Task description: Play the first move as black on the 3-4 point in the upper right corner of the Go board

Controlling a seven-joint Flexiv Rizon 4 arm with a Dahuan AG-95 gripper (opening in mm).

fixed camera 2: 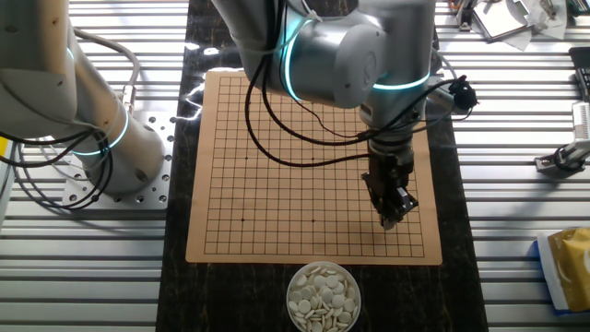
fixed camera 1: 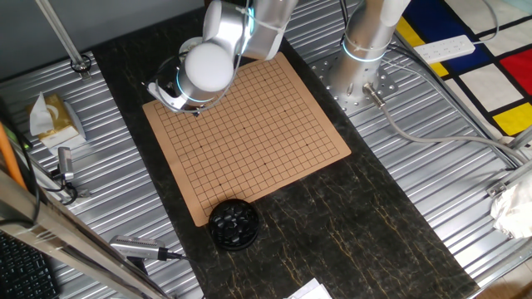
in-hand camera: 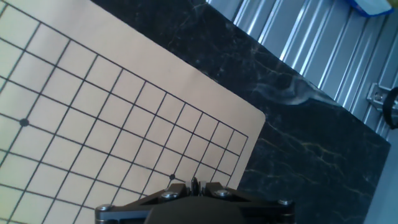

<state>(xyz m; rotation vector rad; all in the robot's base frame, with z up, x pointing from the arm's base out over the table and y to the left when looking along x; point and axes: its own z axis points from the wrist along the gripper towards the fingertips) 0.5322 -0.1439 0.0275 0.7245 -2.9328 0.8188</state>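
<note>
Now, the two-finger gripper [fixed camera 2: 392,219] is held low over the tan wooden Go board [fixed camera 2: 277,184], close to one corner. In the hand view the fingertips [in-hand camera: 194,183] are seen drawn close together, just beside a small dotted crossing [in-hand camera: 172,177]. Most of the fingers are hidden by the gripper's own body, so it cannot be told whether they are fully clenched or something is pinched between them. Which unmarked crossing lies under the tips cannot be told either, so the 3-4 point cannot be picked out for certain. The silver arm [fixed camera 2: 341,55] is seen arched over the board with black cables looped beneath it. Glossy black stones [fixed camera 1: 233,223] are heaped in a round black bowl [fixed camera 1: 210,224], which is set touching one board edge. Whitish stones [fixed camera 2: 323,295] are gathered in a pale round bowl [fixed camera 2: 289,297] just beside the opposite edge. Everything is laid on a dark marbled mat [in-hand camera: 311,155] over a ribbed metal table [fixed camera 1: 399,166].
</note>
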